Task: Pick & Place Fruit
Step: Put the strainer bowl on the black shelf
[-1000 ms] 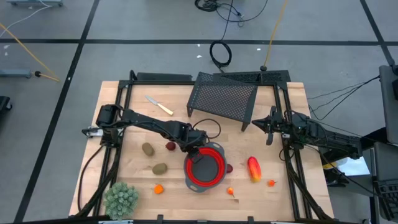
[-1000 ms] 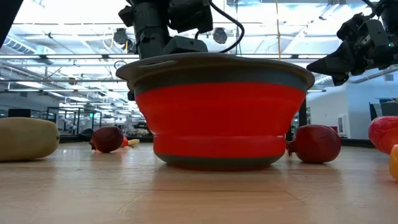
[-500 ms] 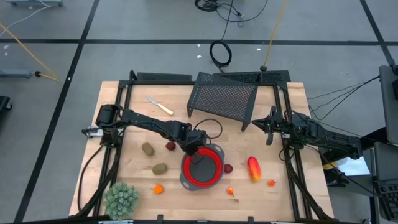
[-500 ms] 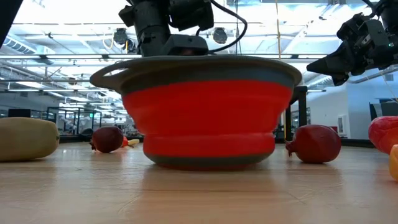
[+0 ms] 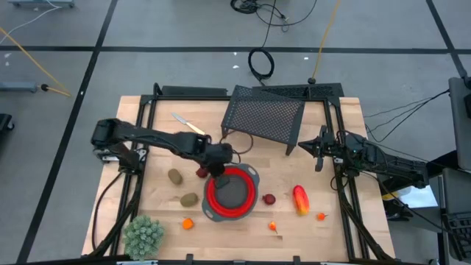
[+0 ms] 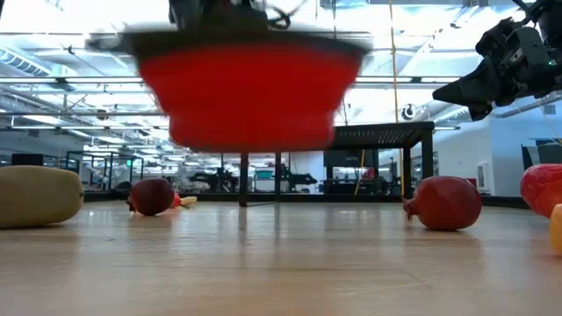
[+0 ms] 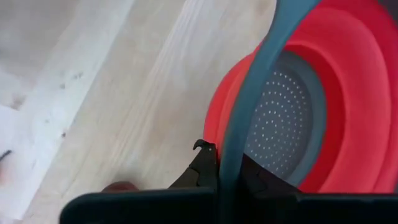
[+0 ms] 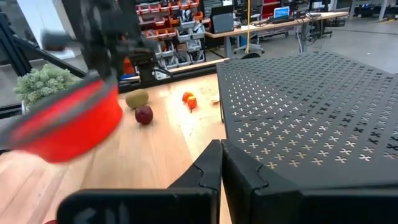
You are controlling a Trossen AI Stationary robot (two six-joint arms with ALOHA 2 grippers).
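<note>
Above the wooden table (image 5: 158, 158) — left end effector (image 7: 219, 163) clamps the empty red colander (image 5: 230, 193)'s rim, lifted.

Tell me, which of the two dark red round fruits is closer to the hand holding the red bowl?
The dark red fruit beside the left hand, just left of the lifted red bowl. The other dark red fruit lies on the bowl's far right side.

Small toy fruit (image 5: 301, 199) scattered loose across the tabletop
</note>
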